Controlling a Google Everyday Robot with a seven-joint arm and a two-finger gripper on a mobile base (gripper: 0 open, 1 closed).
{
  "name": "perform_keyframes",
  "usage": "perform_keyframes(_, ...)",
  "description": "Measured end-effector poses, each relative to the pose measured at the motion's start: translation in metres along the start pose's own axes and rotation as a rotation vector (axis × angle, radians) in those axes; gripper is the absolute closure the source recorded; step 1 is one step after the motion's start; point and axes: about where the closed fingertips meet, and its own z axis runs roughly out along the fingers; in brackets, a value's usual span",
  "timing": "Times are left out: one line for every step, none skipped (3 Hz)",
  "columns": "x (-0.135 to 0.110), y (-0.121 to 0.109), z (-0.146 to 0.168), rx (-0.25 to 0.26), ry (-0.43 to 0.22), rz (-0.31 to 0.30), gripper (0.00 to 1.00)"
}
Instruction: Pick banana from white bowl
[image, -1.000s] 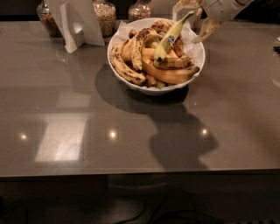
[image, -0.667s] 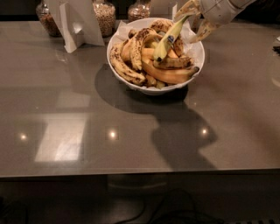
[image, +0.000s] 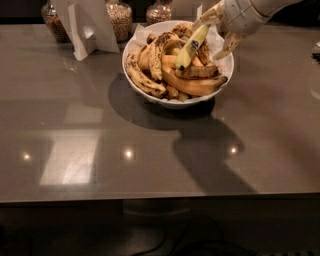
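Banana (image: 192, 45) unmoved, open pincer (image: 210, 38) above bowl (image: 167, 102)

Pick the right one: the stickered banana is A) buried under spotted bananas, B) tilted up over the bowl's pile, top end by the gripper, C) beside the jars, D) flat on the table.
B: the banana leans up across the pile in the bowl, its top end at the gripper over the bowl's right rim.

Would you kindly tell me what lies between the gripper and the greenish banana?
Nothing shows between them in the camera view: the gripper, above the right rim of the white bowl, appears to touch the upper end of the banana.
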Motion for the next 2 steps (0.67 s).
perform_keyframes(-0.004,-0.001,0.010,-0.012,-0.026,-0.018,0.42)
perform_keyframes(-0.009,-0.007,0.020,-0.016,-0.050,-0.036,0.43)
